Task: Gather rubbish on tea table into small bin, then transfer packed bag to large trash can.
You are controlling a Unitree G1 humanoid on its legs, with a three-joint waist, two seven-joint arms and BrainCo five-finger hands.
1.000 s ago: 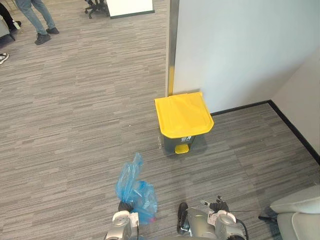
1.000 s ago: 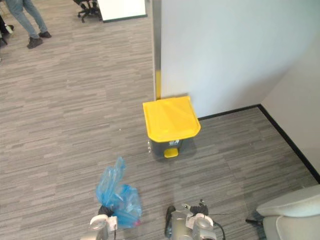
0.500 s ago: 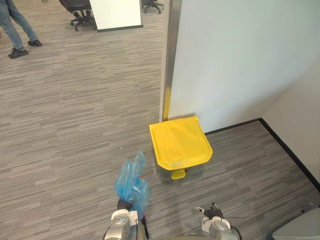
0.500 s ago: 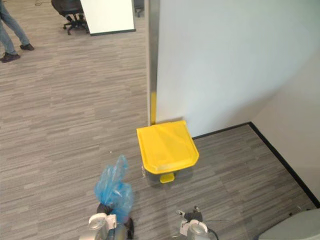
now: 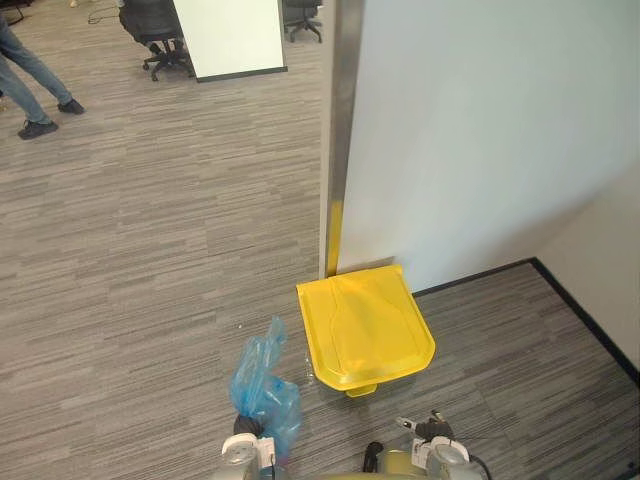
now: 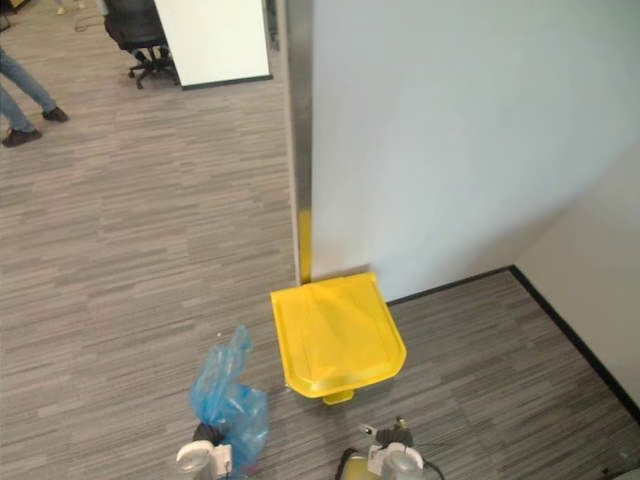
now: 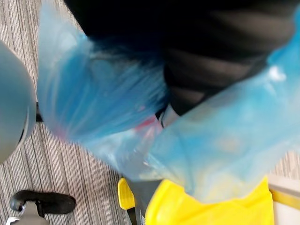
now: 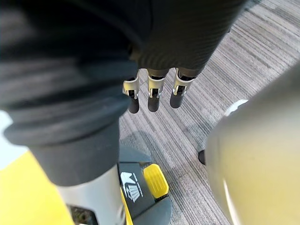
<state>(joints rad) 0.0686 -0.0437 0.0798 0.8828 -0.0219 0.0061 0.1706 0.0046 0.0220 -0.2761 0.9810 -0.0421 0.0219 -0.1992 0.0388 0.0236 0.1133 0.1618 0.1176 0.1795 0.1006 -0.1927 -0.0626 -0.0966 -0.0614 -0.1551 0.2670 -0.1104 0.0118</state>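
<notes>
A blue rubbish bag hangs from my left hand at the lower left, its knotted neck sticking up above the hand. In the left wrist view the bag wraps around the hand's dark cover, with red and pale scraps showing through it. The large trash can, grey with a shut yellow lid and a yellow pedal, stands against the wall just ahead and to the right of the bag. My right hand hangs empty above the floor beside the can, its fingers straight.
A white wall and a metal post rise right behind the can. Black skirting runs along the right. Far off on the left are a person's legs, an office chair and a white board.
The camera has moved towards the can, which now shows nearer and lower. The pale object at the lower right has left the view. The bag stays in my left hand.
</notes>
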